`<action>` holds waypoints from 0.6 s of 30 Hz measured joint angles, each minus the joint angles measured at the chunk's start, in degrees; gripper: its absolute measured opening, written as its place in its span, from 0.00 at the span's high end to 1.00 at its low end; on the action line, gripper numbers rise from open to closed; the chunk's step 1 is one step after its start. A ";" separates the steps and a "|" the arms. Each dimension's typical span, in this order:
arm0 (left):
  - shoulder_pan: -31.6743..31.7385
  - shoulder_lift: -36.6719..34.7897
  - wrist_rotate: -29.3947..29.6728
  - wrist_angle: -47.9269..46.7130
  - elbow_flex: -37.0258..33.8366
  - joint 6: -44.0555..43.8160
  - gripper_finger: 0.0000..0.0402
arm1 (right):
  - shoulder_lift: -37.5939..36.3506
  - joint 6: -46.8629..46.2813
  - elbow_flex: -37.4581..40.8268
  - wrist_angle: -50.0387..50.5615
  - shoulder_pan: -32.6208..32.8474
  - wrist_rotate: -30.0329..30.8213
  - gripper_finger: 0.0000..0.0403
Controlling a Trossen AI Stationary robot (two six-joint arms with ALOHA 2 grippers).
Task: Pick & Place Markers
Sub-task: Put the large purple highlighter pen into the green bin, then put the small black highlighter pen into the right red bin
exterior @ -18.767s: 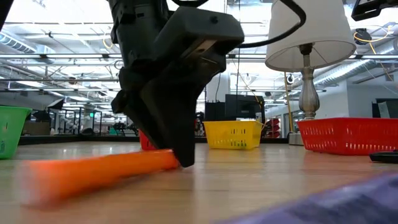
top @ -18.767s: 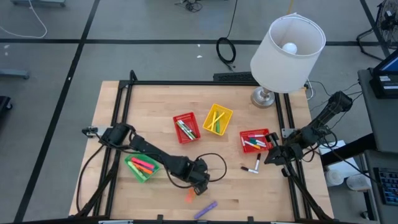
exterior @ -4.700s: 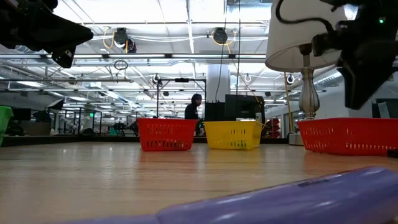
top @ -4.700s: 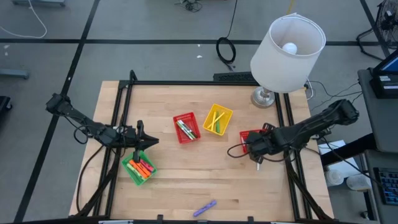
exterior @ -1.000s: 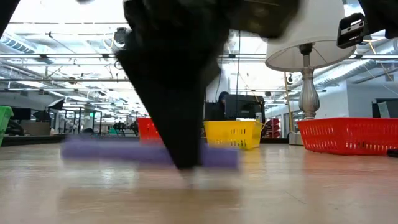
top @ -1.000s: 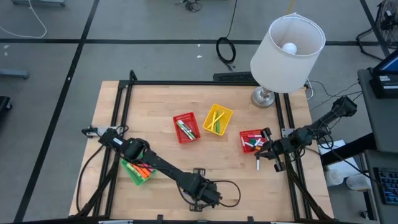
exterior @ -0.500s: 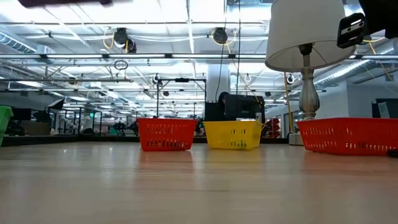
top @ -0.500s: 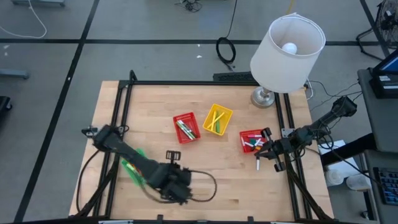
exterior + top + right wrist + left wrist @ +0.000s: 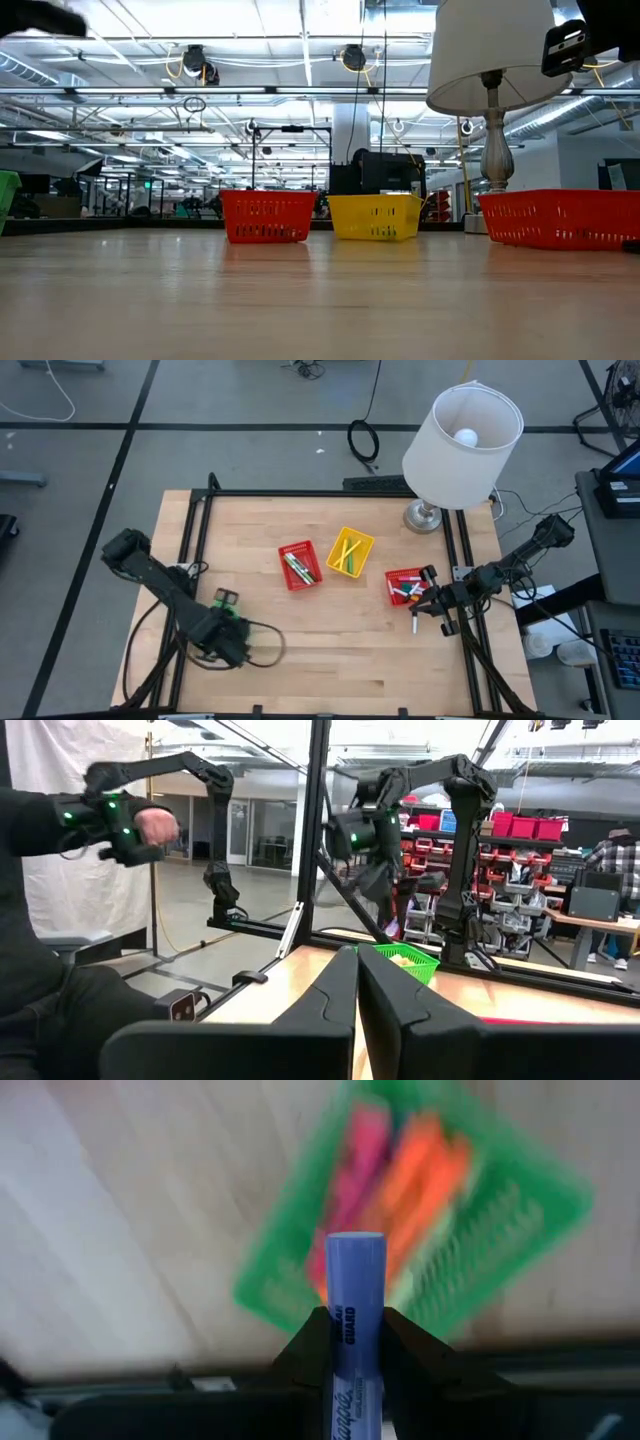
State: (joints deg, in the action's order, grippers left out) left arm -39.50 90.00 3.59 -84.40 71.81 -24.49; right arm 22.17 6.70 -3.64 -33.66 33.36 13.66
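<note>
Low on the left of the high view, the left gripper point(image 9: 228, 622) hangs over the green basket point(image 9: 420, 1230), pinching a purple marker point(image 9: 355, 1330) near one end. It looks light, stiff and smooth-sided; that off-centre grip may let it tilt. At centre right, the right gripper point(image 9: 430, 600) waits pressed together beside the red basket point(image 9: 405, 586).

The shut right end effector point(image 9: 357, 982) faces a green basket point(image 9: 405, 960) across the table.
</note>
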 joint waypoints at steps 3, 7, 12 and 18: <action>-0.38 -2.32 -2.13 1.10 -4.84 -0.04 0.85 | 0.02 0.02 0.02 0.01 0.00 0.01 1.00; 0.22 -2.50 -5.54 5.40 -11.85 1.18 0.85 | 0.02 0.60 0.02 -0.34 0.00 0.01 1.00; 1.68 -2.49 -5.57 11.42 -16.36 1.55 0.85 | 0.00 1.49 0.02 -1.16 0.00 0.01 1.00; 2.93 -2.58 -6.42 11.61 -15.72 0.56 0.61 | 0.02 1.63 0.02 -1.26 0.00 0.01 1.00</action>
State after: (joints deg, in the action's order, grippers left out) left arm -36.57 87.42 -2.83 -72.79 56.09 -23.94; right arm 22.20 8.33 -3.62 -34.92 33.36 13.67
